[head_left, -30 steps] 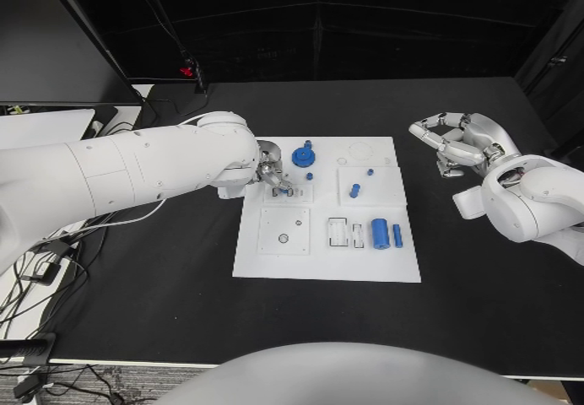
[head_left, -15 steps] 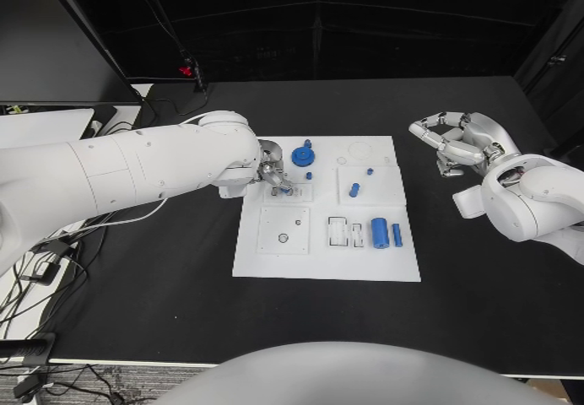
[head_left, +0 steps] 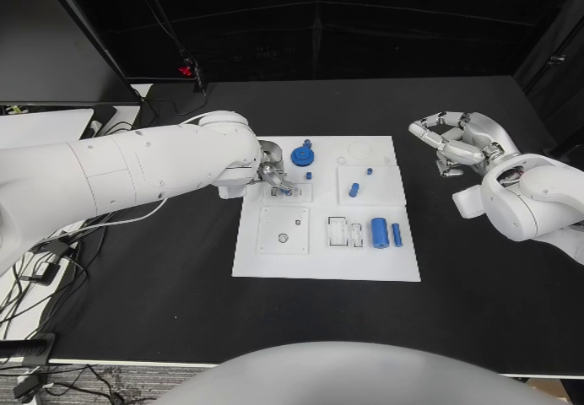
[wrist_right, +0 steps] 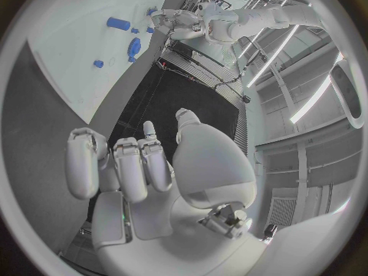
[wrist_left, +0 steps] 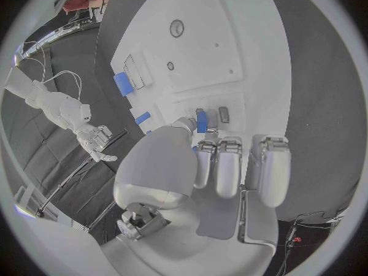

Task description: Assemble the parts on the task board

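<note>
Little differs from the frames a second and half a second ago: both arms and every loose part keep their places, and only the left hand [head_left: 275, 175] seems to have shifted very slightly over the board [head_left: 327, 253].

That hand sits over the board's upper left area, fingers curled down. In the left wrist view its thumb and a fingertip [wrist_left: 205, 146] pinch a small blue peg [wrist_left: 202, 121], held against the board just beside a dark slot [wrist_left: 223, 114].

Loose parts in the head view: a round blue gear [head_left: 303, 155] near the board's top edge, right of the left hand; a tiny blue piece [head_left: 309, 176] just below it; a short peg [head_left: 354, 191] and a smaller one [head_left: 369, 171] in the upper right square; a blue cylinder [head_left: 380, 233] and a thin blue bar [head_left: 397, 235] side by side in the lower right area.

Off the board, the right hand [head_left: 453, 142] hangs over the black table [head_left: 146, 304], well apart from the parts. Its fingers [wrist_right: 126, 165] are curled inward around nothing.
</note>
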`<action>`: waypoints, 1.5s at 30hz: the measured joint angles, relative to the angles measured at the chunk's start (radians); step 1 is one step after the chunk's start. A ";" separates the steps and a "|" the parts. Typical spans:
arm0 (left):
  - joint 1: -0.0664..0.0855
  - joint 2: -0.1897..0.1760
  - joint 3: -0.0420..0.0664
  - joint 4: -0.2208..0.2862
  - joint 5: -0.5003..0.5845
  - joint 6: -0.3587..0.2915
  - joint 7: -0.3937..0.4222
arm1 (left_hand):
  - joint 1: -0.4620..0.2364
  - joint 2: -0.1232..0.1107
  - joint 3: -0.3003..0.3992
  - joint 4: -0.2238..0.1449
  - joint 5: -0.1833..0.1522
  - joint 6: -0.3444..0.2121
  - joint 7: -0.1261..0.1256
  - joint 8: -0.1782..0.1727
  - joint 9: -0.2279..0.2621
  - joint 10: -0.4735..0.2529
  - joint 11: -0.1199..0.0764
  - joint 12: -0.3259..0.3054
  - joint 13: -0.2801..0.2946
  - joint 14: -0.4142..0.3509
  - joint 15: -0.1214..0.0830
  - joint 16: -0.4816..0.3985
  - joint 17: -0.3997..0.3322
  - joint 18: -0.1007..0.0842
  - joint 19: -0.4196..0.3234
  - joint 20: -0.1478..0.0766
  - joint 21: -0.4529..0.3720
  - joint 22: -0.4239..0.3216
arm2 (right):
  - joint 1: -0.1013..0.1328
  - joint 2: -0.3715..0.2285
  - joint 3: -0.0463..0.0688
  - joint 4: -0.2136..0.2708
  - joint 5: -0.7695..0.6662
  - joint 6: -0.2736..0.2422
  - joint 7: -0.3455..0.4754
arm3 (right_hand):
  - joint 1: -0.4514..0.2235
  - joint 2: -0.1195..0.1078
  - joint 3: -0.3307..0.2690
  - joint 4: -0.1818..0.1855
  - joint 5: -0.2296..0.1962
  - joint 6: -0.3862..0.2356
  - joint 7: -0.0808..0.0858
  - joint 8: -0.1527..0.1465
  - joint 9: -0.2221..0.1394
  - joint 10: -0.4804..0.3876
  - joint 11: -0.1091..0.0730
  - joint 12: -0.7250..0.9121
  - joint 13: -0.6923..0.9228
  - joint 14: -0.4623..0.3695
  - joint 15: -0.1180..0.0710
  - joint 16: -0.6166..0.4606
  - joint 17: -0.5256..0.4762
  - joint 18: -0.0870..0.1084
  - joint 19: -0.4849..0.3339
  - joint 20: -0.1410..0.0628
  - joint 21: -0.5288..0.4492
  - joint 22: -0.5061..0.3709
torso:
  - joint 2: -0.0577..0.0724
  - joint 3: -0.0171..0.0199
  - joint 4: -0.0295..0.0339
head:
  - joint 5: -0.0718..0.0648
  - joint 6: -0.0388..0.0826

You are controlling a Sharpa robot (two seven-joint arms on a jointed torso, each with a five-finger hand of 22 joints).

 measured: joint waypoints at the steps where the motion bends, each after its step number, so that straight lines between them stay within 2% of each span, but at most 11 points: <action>1: 0.000 0.000 0.000 -0.001 0.000 0.000 0.000 | 0.000 0.000 0.000 0.000 0.000 0.000 0.000 0.000 0.000 0.000 0.000 0.000 0.000 0.000 0.000 0.000 0.000 0.000 0.000 0.000 0.000 0.000 | 0.000 0.000 0.000 0.000 0.000 0.000 0.000 | 0.000 0.000 0.000 0.000 0.000 0.000 0.000 0.000 0.000 0.000 0.000 0.000 0.000 0.000 0.000 0.000 0.000 0.000 0.000 0.000 0.000 0.000 | 0.000 0.0000 0.0000 | 0.000 0.000; 29: -0.001 0.007 0.001 -0.007 0.002 0.015 0.006 | -0.007 0.008 0.004 0.001 -0.008 -0.009 0.002 0.000 0.003 -0.001 0.001 0.002 0.000 0.000 0.000 0.000 0.000 0.000 0.000 0.000 0.000 0.000 | 0.000 0.000 0.000 0.000 0.000 0.000 -0.001 | 0.000 0.000 0.000 0.000 0.000 0.000 0.000 0.004 0.000 0.000 0.000 0.000 0.000 0.000 0.000 0.000 0.000 0.000 0.000 0.000 0.000 0.000 | 0.000 -0.0002 -0.0006 | -0.001 -0.006; 38: -0.001 0.011 0.001 -0.013 0.002 0.022 0.011 | -0.008 0.007 0.004 0.001 -0.008 -0.010 0.004 0.000 0.004 -0.001 0.001 0.003 -0.001 0.000 0.000 0.000 0.000 0.000 0.000 0.000 0.000 0.000 | 0.000 0.002 0.000 0.001 0.000 0.000 -0.001 | 0.000 0.000 0.000 0.000 0.000 0.000 0.000 0.004 0.000 0.000 0.000 0.000 0.000 0.000 0.000 0.000 0.000 0.000 0.000 0.000 0.000 0.000 | 0.000 -0.0002 -0.0006 | 0.005 -0.007; 42: -0.001 0.013 0.000 -0.015 0.002 0.022 0.010 | -0.029 0.007 0.015 -0.010 -0.018 -0.010 0.004 0.000 0.004 -0.001 0.001 0.002 -0.003 0.000 0.000 0.000 0.000 0.000 0.000 0.000 0.000 0.000 | 0.000 0.002 0.000 0.001 0.000 0.000 -0.001 | 0.000 0.000 0.000 0.000 0.000 0.000 0.000 0.004 0.000 0.000 0.000 0.000 0.000 0.000 0.000 0.000 0.000 0.000 0.000 0.000 0.000 0.000 | 0.000 -0.0004 -0.0011 | 0.005 -0.008; 45: -0.001 0.013 0.000 -0.016 0.002 0.023 0.009 | -0.062 0.007 0.015 -0.014 -0.045 -0.010 0.004 -0.007 0.004 -0.001 0.002 0.002 -0.003 0.000 0.000 0.000 0.000 0.000 0.000 0.000 0.000 0.000 | 0.000 0.002 0.000 0.001 0.000 0.000 -0.001 | 0.000 0.000 0.000 0.000 0.000 0.000 0.000 0.004 0.000 0.000 0.000 0.000 0.000 0.000 0.000 0.000 0.000 0.000 0.000 0.000 0.000 0.000 | 0.000 -0.0005 -0.0012 | 0.004 -0.008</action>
